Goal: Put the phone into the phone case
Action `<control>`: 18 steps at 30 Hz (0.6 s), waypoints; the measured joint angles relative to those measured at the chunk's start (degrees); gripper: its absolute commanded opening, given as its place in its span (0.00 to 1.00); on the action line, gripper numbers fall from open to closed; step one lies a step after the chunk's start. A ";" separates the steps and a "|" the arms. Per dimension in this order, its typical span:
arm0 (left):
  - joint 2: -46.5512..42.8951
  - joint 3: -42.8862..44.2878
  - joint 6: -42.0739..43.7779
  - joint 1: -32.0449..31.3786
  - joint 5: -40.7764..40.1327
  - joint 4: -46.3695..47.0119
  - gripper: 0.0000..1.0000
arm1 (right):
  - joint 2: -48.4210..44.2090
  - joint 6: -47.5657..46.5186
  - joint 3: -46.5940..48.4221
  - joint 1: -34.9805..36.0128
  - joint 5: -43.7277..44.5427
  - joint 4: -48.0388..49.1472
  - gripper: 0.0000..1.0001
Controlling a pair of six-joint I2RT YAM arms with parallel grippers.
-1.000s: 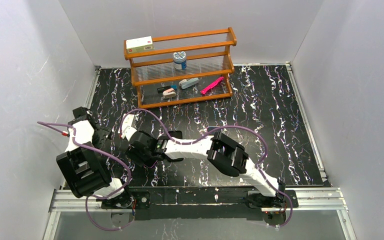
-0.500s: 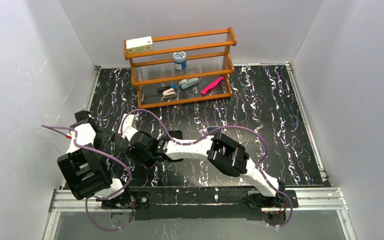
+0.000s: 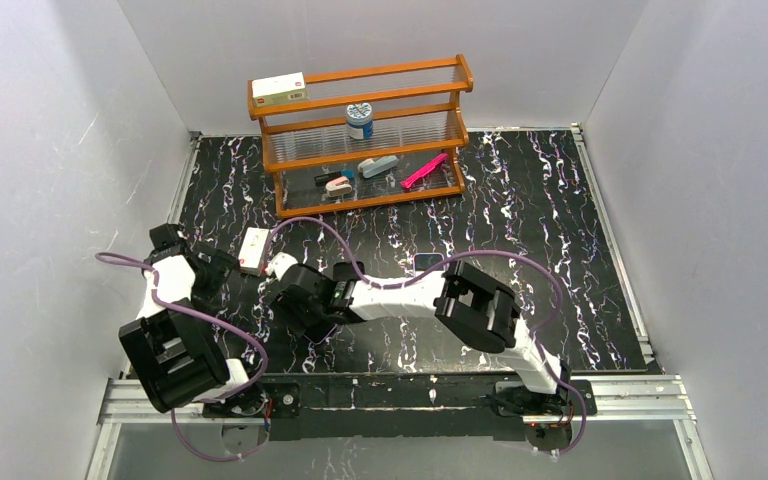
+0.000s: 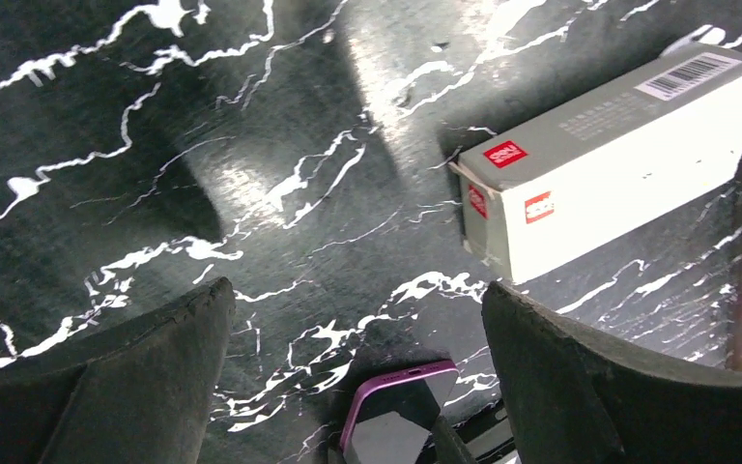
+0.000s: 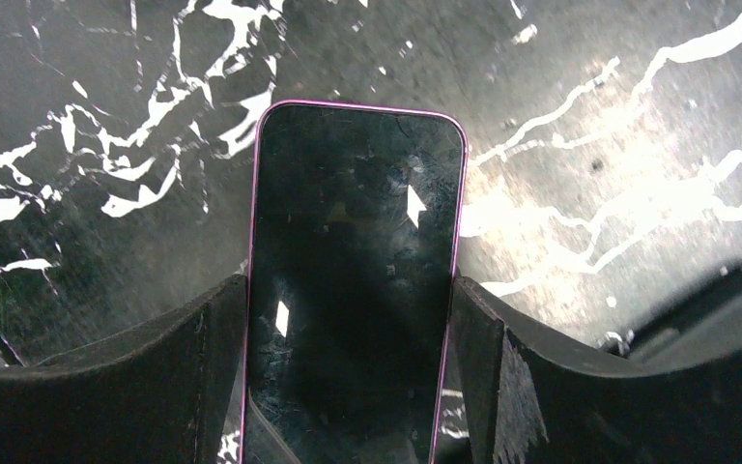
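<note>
– Lavender rim, glossy dark glass: that's the phone (image 5: 353, 193), lying screen-up on the black marbled table (image 3: 520, 200), just on the near side of the white box (image 4: 618, 164). The right gripper (image 5: 350, 286) has it between its fingers, pads against both long edges.
– So it's gripped?
– Looks that way. The jaws are closed to the phone's width and holding it. Whether it's off the surface, I can't tell.
– And the left gripper (image 4: 356, 290)?
– Spread wide with nothing in it, hovering just left of the white box. The phone's corner peeks in below its fingers.
– Which step is this, then?
– I'd call it the pickup of the phone. Seating it hasn't begun. The next move calls for a lift, a carry to the phone case, squaring up to the shell's opening and pressing in, probably with the left gripper steadying the shell.
– Where's the case?
– I can't pick it out for sure. There's a small dark object (image 3: 425, 263) well to the right of the white box, behind the right arm, but it's too small to call.
– Anything in the way?
– The white box sits close, so a careless swing could clip it. Beyond the box stands the wooden rack (image 3: 360, 135) with odds and ends on it, well apart. And glass gripped by its edges could slip.
</note>
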 measured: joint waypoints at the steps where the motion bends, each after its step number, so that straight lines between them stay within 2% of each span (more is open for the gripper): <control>1: -0.09 -0.04 0.20 0.00 0.94 0.52 0.96 | -0.55 0.52 -0.61 -0.22 0.07 -0.31 0.43; 18: -1.75 0.63 1.95 -3.43 7.43 2.21 0.91 | -12.87 9.05 -9.60 -5.73 0.55 0.44 0.38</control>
